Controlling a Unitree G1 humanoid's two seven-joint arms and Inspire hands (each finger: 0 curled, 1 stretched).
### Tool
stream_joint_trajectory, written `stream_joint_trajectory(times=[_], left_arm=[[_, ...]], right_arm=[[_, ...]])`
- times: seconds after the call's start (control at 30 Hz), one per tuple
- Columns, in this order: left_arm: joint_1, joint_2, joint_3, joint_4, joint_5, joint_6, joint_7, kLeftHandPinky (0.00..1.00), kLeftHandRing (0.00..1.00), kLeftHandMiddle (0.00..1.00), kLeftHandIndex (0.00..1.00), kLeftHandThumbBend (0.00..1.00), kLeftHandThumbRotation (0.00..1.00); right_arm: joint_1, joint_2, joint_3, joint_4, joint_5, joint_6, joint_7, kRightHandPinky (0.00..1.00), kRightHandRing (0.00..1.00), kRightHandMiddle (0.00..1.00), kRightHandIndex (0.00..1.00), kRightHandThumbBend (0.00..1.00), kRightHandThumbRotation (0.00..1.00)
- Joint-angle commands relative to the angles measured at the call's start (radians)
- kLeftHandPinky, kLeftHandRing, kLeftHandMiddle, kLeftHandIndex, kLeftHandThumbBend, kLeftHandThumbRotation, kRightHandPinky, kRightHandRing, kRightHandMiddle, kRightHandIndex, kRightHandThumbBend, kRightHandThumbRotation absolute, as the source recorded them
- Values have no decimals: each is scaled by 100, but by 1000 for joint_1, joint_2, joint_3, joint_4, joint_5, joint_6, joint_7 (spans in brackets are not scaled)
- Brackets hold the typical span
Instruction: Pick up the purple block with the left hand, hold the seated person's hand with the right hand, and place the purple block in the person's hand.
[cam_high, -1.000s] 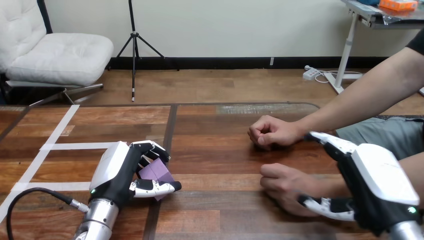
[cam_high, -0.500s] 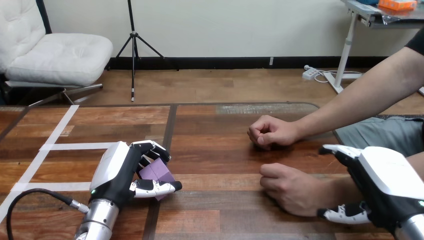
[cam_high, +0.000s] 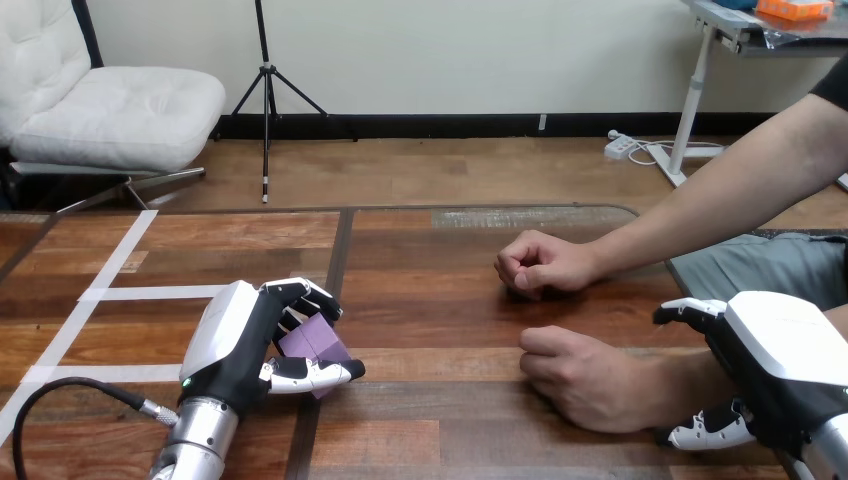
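The purple block (cam_high: 312, 341) is held just above the table at the lower left, and my left hand (cam_high: 240, 345) is shut on it, fingers curled over its top and thumb under its front. The person's nearer hand (cam_high: 580, 378) lies fisted, knuckles up, on the table at the lower right. My right hand (cam_high: 785, 365) is open beside that forearm, near the wrist, fingers above the arm and thumb below it, not closed on it. The person's farther hand (cam_high: 543, 264) rests fisted further back.
White tape lines (cam_high: 110, 275) mark the table's left part. The person's forearms (cam_high: 720, 205) reach in from the right edge. A dark seam (cam_high: 338, 260) runs down the wooden tabletop between my hands.
My right hand has drawn back to the right along the person's forearm, away from the nearer hand. The left hand and the block have stayed in place.
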Motion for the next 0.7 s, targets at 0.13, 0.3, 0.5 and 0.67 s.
stream_joint_trajectory(times=[0.13, 0.3, 0.5, 0.67], left_arm=[[-17, 4, 22, -62, -9, -59, 28, 36, 43, 51, 54, 65, 7], [-13, 1, 27, -73, -15, -71, 26, 37, 43, 51, 54, 65, 9], [-6, 2, 29, -87, -14, -89, 30, 37, 43, 52, 54, 65, 10], [1, 1, 32, -101, -17, -105, 29, 37, 43, 52, 54, 65, 11]], right_arm=[[-99, -55, 18, -67, -56, 42, 70, 74, 79, 81, 78, 92, 5], [-115, -64, 29, -73, -76, 67, 123, 73, 78, 80, 77, 92, 2], [-131, -69, 42, -73, -96, 85, 152, 73, 78, 80, 77, 93, 1], [-142, -72, 51, -69, -108, 89, 169, 73, 78, 80, 77, 93, 0]])
